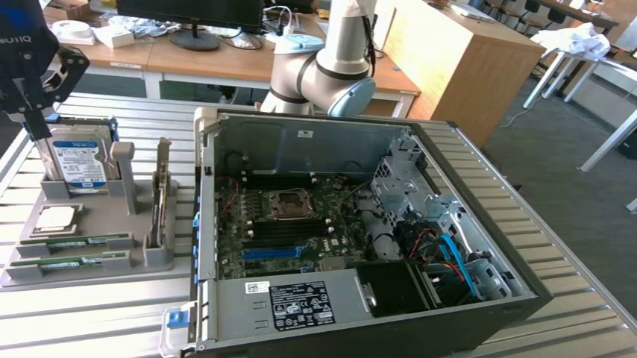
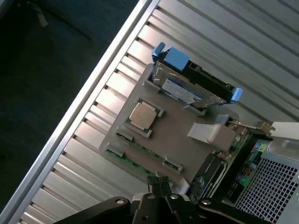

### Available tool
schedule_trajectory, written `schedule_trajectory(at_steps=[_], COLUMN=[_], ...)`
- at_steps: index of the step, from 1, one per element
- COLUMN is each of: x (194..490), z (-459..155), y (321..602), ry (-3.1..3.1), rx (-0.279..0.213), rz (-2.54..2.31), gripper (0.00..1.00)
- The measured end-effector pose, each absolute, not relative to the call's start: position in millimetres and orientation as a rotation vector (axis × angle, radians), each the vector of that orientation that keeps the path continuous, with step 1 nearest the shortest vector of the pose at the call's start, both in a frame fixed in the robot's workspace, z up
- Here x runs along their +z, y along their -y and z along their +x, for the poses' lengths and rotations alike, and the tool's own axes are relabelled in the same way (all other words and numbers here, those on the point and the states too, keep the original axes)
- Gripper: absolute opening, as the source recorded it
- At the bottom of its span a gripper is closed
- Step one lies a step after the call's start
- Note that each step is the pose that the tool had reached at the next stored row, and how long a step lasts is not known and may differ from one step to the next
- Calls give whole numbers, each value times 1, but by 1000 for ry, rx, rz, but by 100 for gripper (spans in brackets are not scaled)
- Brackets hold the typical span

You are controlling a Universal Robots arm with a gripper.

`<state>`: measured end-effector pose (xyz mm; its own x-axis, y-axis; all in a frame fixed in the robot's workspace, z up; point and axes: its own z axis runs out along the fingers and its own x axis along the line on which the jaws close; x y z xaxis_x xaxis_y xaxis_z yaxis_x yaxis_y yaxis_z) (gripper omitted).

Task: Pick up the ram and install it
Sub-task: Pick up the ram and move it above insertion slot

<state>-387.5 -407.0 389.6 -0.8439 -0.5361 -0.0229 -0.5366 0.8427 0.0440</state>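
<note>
Fingers (image 1: 36, 128) of black metal are pressed together with nothing between them, hanging high over the back of a grey plastic holder tray (image 1: 151, 257) at the exterior view's left. From the wrist view the closed fingers (image 2: 157, 185) sit just off the tray's (image 2: 180, 140) edge.

The ram (image 1: 71, 262), a long narrow green circuit-board stick, lies flat in the tray's front slot, well below the fingers and not touched by them. In the wrist view the ram (image 2: 140, 156) runs along the tray edge nearest the fingertips. A second green stick (image 1: 82, 242) lies in the slot just behind it.

Further back sit a square silver processor chip (image 1: 56, 218) and an upright blue-labelled hard drive (image 1: 80, 160). Tray and open black computer case (image 1: 298, 142) stand side by side on the slatted metal counter (image 1: 100, 317).
</note>
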Motion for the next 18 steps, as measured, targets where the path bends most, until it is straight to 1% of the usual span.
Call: schedule_trajectory(at_steps=[18], x=[388], z=[-388], y=[407], ry=[-2820], rx=[73], rz=[-1385], gripper=[10])
